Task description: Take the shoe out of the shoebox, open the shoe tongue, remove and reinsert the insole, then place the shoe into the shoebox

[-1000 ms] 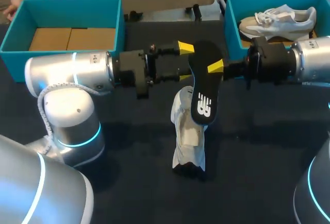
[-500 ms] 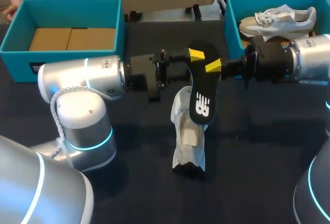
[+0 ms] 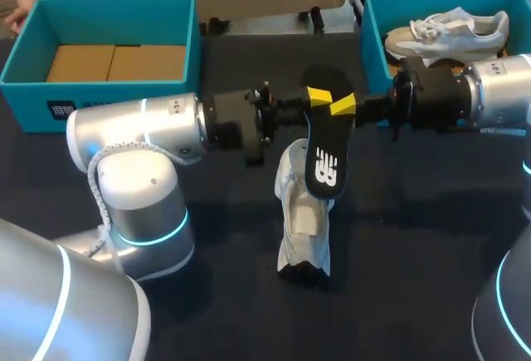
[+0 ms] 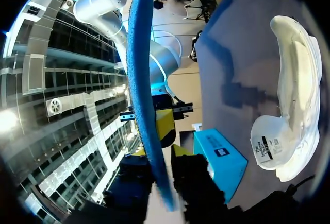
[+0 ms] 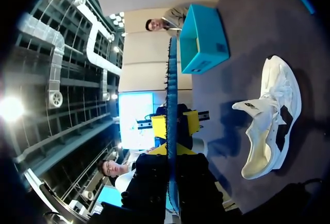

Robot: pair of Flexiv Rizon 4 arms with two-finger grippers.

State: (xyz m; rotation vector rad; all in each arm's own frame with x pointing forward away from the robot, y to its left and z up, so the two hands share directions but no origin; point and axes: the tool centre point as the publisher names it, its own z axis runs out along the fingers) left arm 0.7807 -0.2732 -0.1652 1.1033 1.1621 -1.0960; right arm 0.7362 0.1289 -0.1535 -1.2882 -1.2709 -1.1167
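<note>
A white lace-up sneaker [image 3: 303, 224] lies on the dark table top [image 3: 415, 286], nearest the viewer, with its mouth open and its tongue pulled out. Held in the air just above it is a long black foam insole with a white logo [image 3: 325, 149], printed face toward the head camera and blue underside turned away. The right gripper [image 3: 344, 108] pinches the insole's upper part, and its wrist view shows the insole edge-on, clamped between the two dark fingers. The left gripper [image 3: 318, 97] meets the insole at the same height from the opposite side. It is closing on the insole but does not yet grip it firmly. Both arms reach in level, forearms horizontal, wrists facing each other across the middle of the table. This looks like a handover ahead of reinsertion. It should go best if the right grip stays firm until the left one is sure. The floppy insole should then be turned toe-first toward the shoe's mouth. At the far left edge sits an open teal cardboard shoebox [image 3: 178, 25] with a brown cardboard floor. At the far right, a second teal box [image 3: 373, 29] holds another pale sneaker [image 3: 452, 33].
</note>
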